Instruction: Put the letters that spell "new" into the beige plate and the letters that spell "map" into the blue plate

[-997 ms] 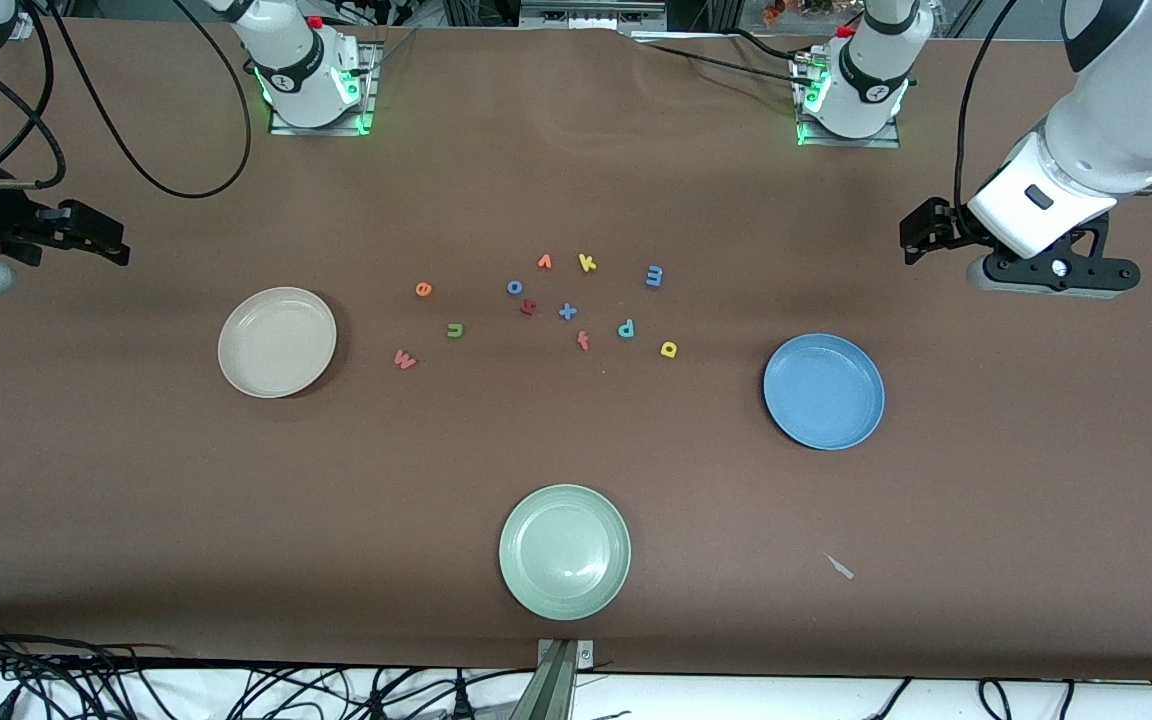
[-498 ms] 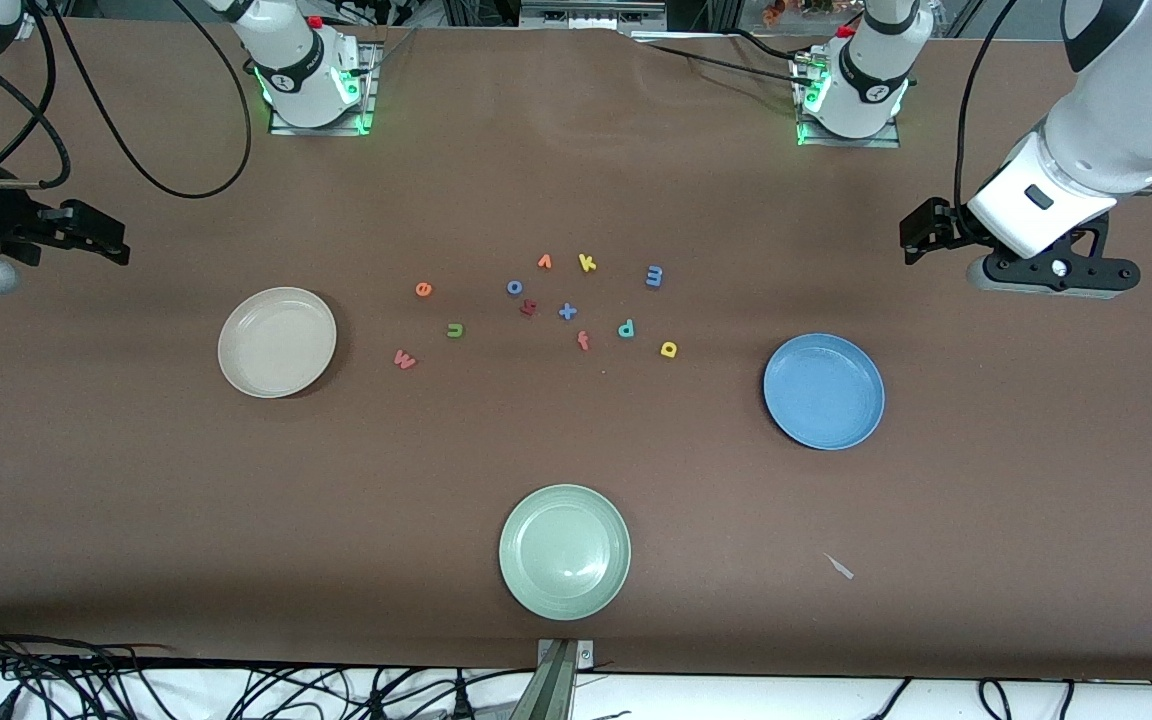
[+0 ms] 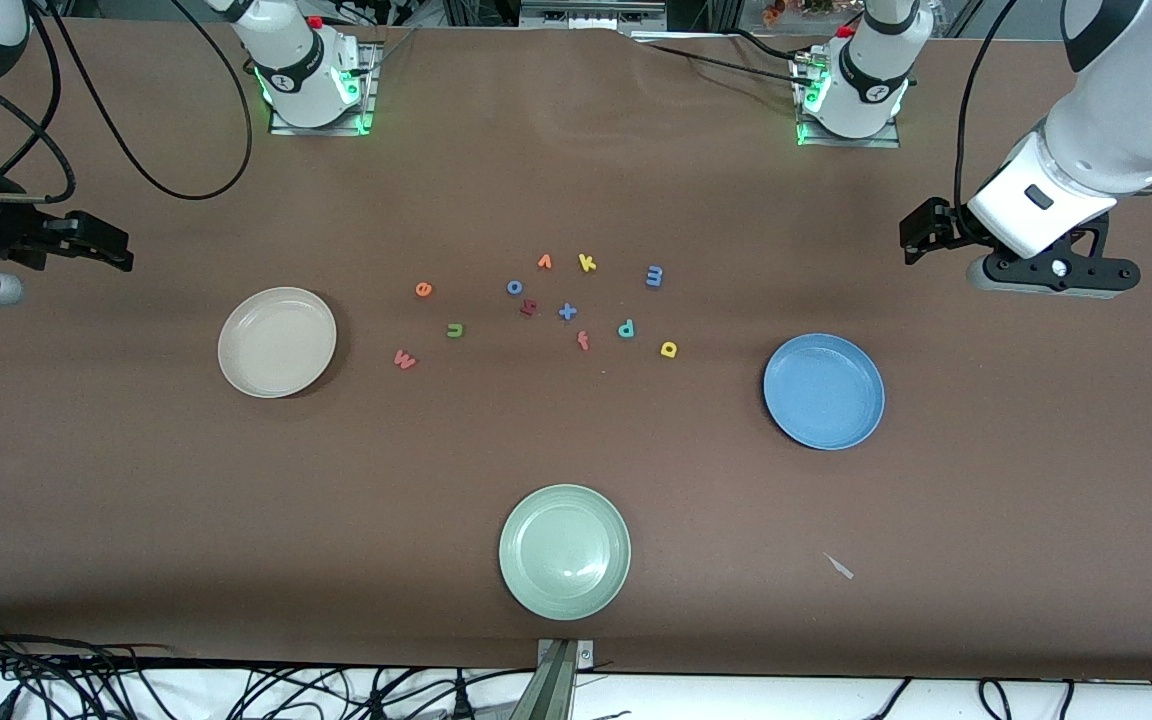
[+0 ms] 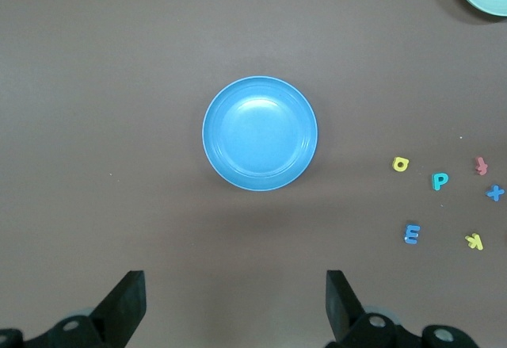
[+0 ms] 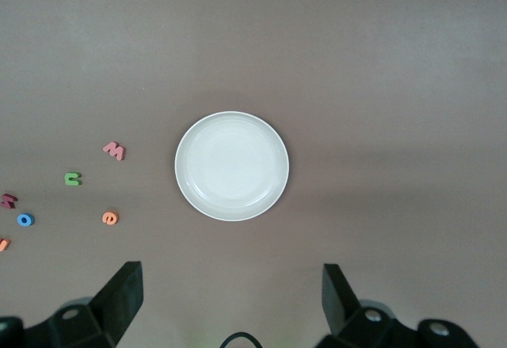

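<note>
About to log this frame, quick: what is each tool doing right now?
Left tool: open, holding nothing, above the blue plate.
Right tool: open, holding nothing, above the beige plate.

Twelve small foam letters (image 3: 454, 330) lie flat between beige plate (image 3: 277, 342) and blue plate (image 3: 824, 391), seemingly empty.

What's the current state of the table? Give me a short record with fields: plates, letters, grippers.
beige plate: empty, toward the right arm's end
blue plate: empty, toward the left arm's end
green plate: empty, nearest the front camera
"new" letters: n, e, w, all on the table
"map" letters: m, a, p, all on the table
left gripper: open, holding nothing, waits
right gripper: open, holding nothing
</note>
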